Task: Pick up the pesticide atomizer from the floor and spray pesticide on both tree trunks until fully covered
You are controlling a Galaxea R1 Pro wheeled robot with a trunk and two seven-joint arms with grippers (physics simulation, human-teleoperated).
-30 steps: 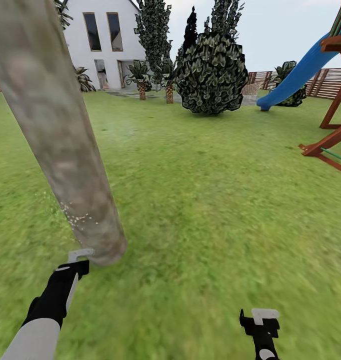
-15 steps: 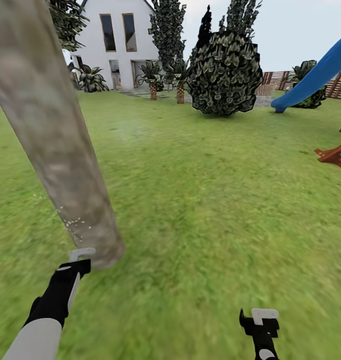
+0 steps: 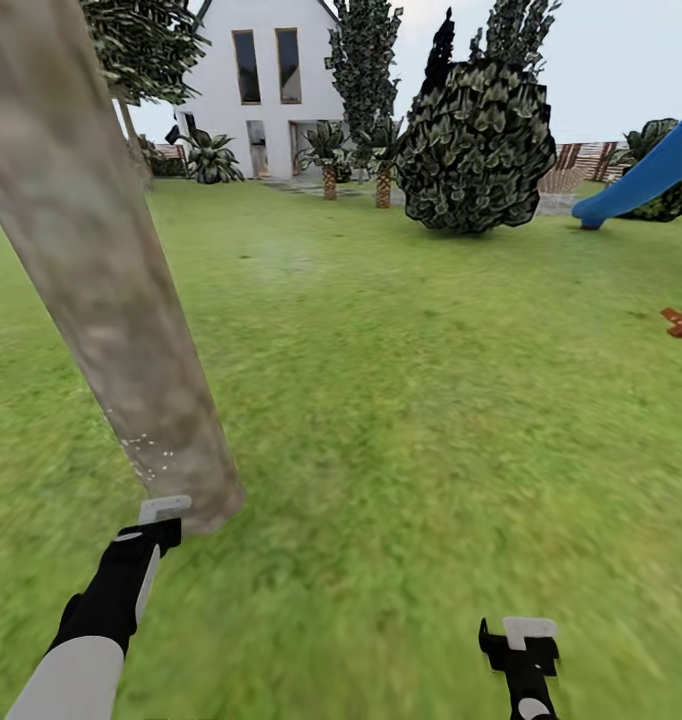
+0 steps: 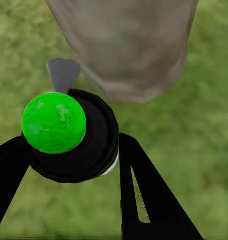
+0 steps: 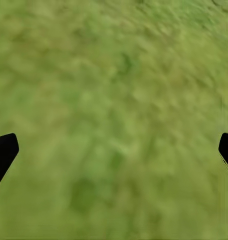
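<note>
The atomizer point(image 4: 71, 137) sits between the left gripper's point(image 4: 68, 165) fingers, a dark round body with a bright green cap facing the wrist camera and a sliver of white label at its edge. The fingers are closed onto it, one on each side. A grey nozzle piece juts from it toward the trunk point(image 4: 129, 47), whose base stands on the grass just ahead.

From the head view, the left gripper point(image 3: 161, 515) hovers right beside the foot of the trunk point(image 3: 111, 290), with a scatter of pale specks on the bark just above it. Only that low patch looks marked; the rest of the column reads as bare, so the spraying seems barely begun.

To do this step well, I would hold the nozzle squared to the bark and near it without touching, then work upward in slow passes and move round the trunk so that the far side is wetted too. The grip should stay firm, as the bottle is small and could twist.

The right gripper point(image 3: 519, 640) hangs low over bare grass point(image 5: 114, 115), its fingers spread wide with nothing between them. Another tree point(image 3: 141, 45) stands farther back near the house point(image 3: 266, 85).
</note>
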